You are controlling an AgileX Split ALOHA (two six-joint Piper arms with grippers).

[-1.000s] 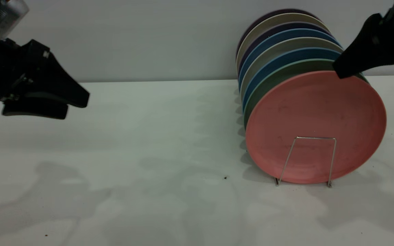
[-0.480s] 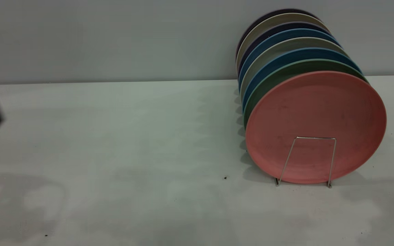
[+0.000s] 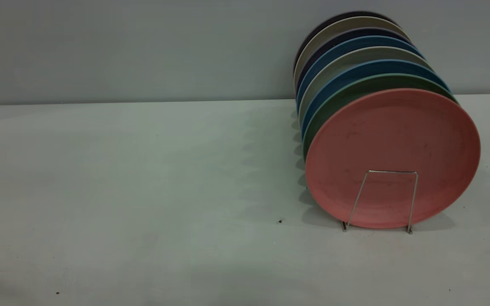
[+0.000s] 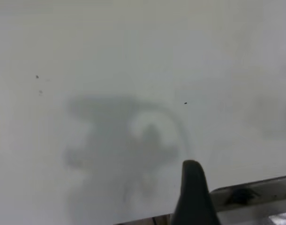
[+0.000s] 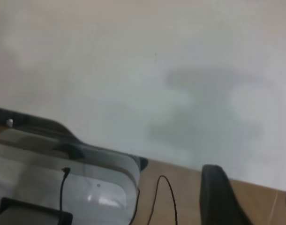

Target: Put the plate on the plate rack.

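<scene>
- Left end effector (image 4: 192, 197): only one dark finger (image 4: 193, 187) shows in the left wrist view, above the desk (image 4: 133, 56) near its edge. Whether the fingers are spread or pressed together cannot be told. It carries nothing visible.
- Right end effector (image 5: 253, 197): two dark fingers show in the right wrist view, one finger (image 5: 218, 194) fully and the other only as a sliver at the frame border. A wide gap lies between them, so the fingers are spread. Nothing sits in the gap.
- Neither arm appears in the exterior view.
- The plate (image 3: 391, 157): salmon-pink, standing on edge and leaning back against the row behind it. It is the frontmost plate in the plate rack (image 3: 387, 197). Faint dark scuffs mark its face.
- The plate rack: a thin silver wire loop stands upright in front of the plate's lower part, with both feet on the desk.
- Directly behind the plate stands a green plate (image 3: 343, 95), then blue plates (image 3: 334, 78) and beige plates (image 3: 326, 72), all on edge in one row.
- Desk: pale surface; a small dark speck (image 3: 280, 221) lies left of the rack.
- Right wrist view: a clear plastic housing (image 5: 63, 173) and a thin black cable (image 5: 164, 197) lie beyond the desk edge.
</scene>
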